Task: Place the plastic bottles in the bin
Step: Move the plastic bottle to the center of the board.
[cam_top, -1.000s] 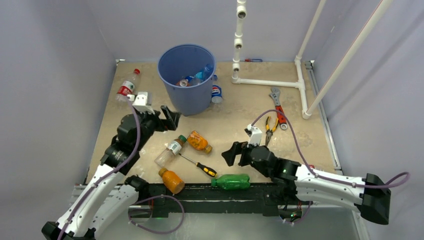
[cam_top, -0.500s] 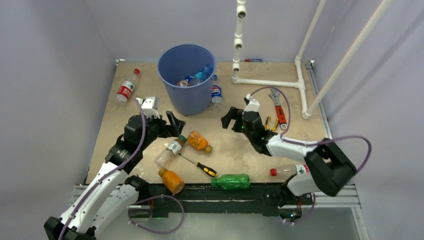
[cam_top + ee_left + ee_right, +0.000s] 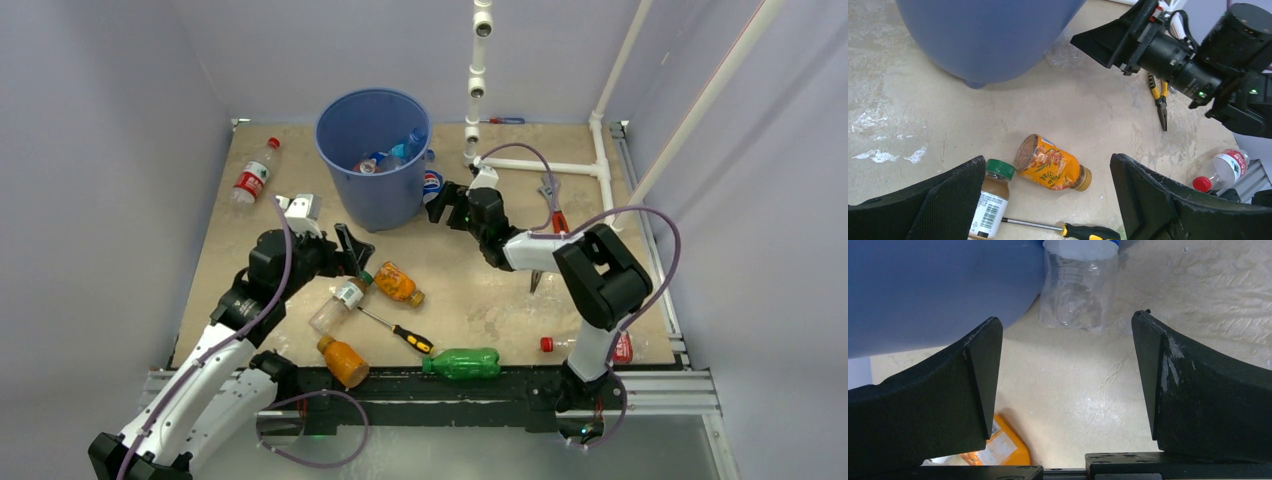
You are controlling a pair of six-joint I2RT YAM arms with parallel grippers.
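At the far left a red-labelled bottle lies by itself. The left tool hangs released, jaws spread above a squat orange bottle with a glossy printed label. The bottle lies on its side near the bin, and the tool looks lined up to take it. The bin is smooth blue plastic, tapers downward and already holds a few bottles. Just beside its right foot lies a crinkled clear bottle with a blue label. The right tool, also released, frames it without touching, low over the gritty beige desk.
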